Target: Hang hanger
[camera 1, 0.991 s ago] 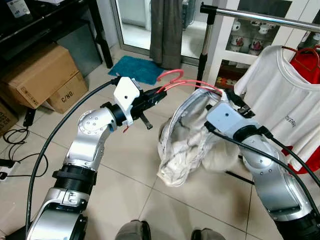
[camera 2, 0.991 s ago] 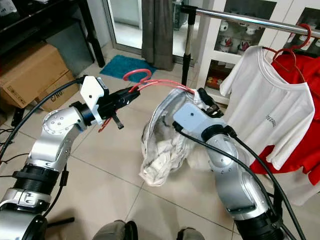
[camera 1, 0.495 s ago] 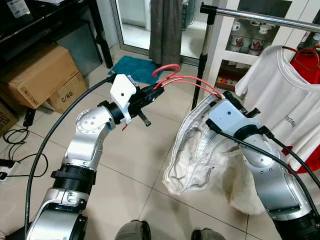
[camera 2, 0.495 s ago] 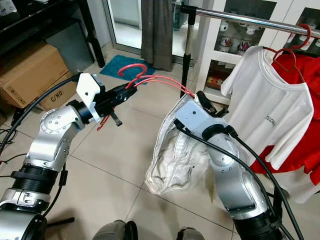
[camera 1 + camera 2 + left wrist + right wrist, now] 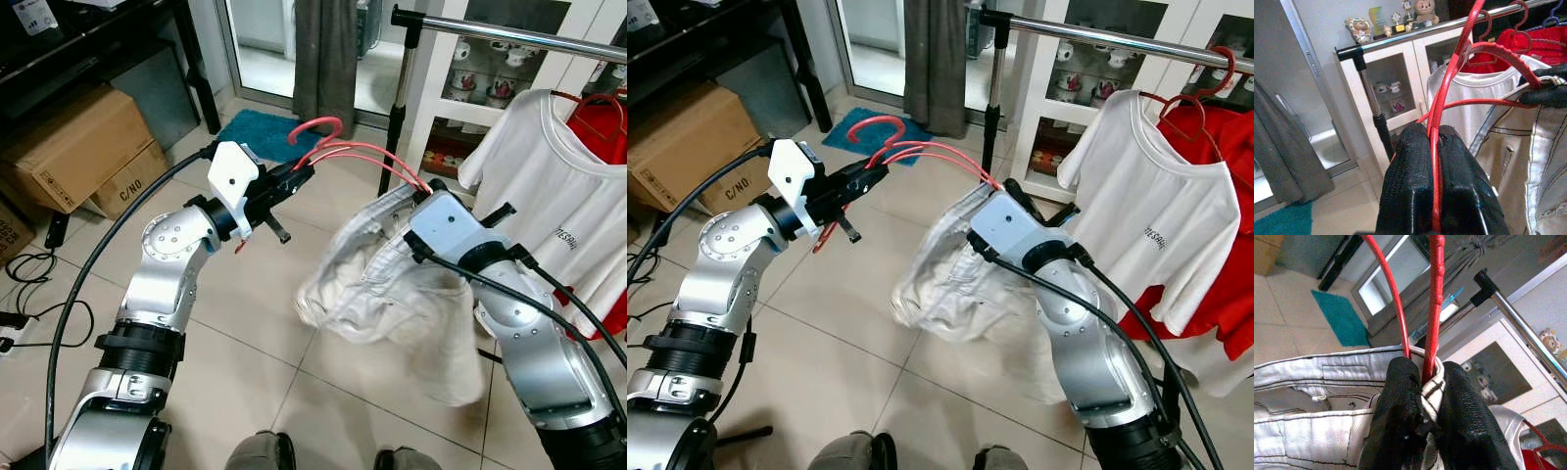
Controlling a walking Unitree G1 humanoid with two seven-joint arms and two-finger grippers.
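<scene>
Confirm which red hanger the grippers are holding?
The red hanger carrying the white garment, off the rail, pinched by left gripper and right gripper; the others hang on it.

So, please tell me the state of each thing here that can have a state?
Red hanger: held off the rail by both pincers, not yet hung.
White garment: draped on that hanger, sagging toward the floor.
Left pincer: shut on the hanger near its hook.
Right pincer: shut on hanger and garment.
White T-shirt: hanging on the rail.
</scene>
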